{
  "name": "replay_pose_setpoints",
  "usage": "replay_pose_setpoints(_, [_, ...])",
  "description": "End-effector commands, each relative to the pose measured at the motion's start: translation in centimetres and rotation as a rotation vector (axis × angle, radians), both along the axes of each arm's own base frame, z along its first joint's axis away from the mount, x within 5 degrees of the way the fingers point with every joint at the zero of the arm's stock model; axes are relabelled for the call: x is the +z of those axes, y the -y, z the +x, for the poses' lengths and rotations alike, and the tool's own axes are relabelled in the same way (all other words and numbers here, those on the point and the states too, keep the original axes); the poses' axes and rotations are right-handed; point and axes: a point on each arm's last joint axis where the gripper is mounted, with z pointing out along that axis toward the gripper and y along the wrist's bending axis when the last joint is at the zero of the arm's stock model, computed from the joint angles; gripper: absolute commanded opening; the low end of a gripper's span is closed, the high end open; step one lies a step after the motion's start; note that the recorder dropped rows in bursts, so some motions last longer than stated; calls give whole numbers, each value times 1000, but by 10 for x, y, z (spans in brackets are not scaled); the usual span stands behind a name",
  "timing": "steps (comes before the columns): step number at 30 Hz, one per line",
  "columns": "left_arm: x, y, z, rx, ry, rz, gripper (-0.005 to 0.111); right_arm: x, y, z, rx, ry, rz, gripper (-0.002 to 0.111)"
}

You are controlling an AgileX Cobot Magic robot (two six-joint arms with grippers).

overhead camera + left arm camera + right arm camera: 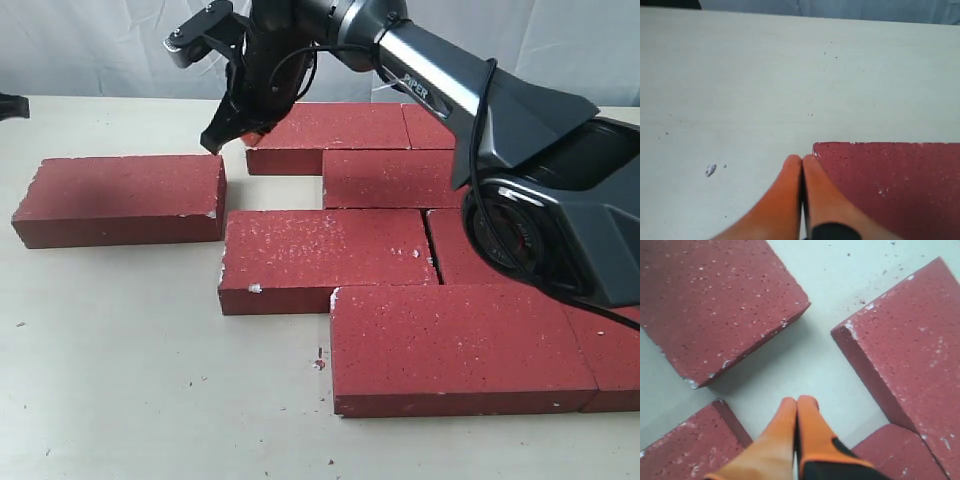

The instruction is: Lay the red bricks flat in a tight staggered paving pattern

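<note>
Several red bricks lie flat on the pale table. One brick [120,195] sits apart at the left, with a gap to the middle brick [325,255] and the back brick [335,130]. The front brick [455,345] butts against the rows at the right. My right gripper [216,140] reaches across and hangs shut over that gap, holding nothing; its tips [799,402] are over bare table between brick corners [715,305] [910,350]. My left gripper [802,159] is shut and empty beside a brick corner [890,185].
The right arm's black body [540,190] covers part of the right-hand bricks. A dark part [10,105] shows at the far left edge. Small red crumbs [319,362] lie on the table [120,380] in front of the bricks.
</note>
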Motion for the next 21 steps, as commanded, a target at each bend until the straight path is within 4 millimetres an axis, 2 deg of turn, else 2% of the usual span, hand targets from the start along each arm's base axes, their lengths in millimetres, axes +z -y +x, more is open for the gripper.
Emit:
replay_pose_setpoints(1, [-2,3,-21,-140,-35,188,0,1,2,1,75,-56,82,-1])
replay_pose_setpoints(5, [-13,-31,-23,-9,-1,236,0,1,3,4,109,-50,124,-1])
replay_pose_setpoints(9, [-37,-62,-21,130,-37,184,0,-3,8,10,106,-30,87,-1])
replay_pose_setpoints(11, [-52,-67,-16,131,-97,140,0,-9,10,13,100,-19,65,-1])
replay_pose_setpoints(16, [-69,-65,10,4,-266,31,0,-26,13,20,90,5,0,-1])
replay_pose_setpoints(21, [-74,-71,27,68,-223,-32,0,-29,10,19,81,-29,41,-1])
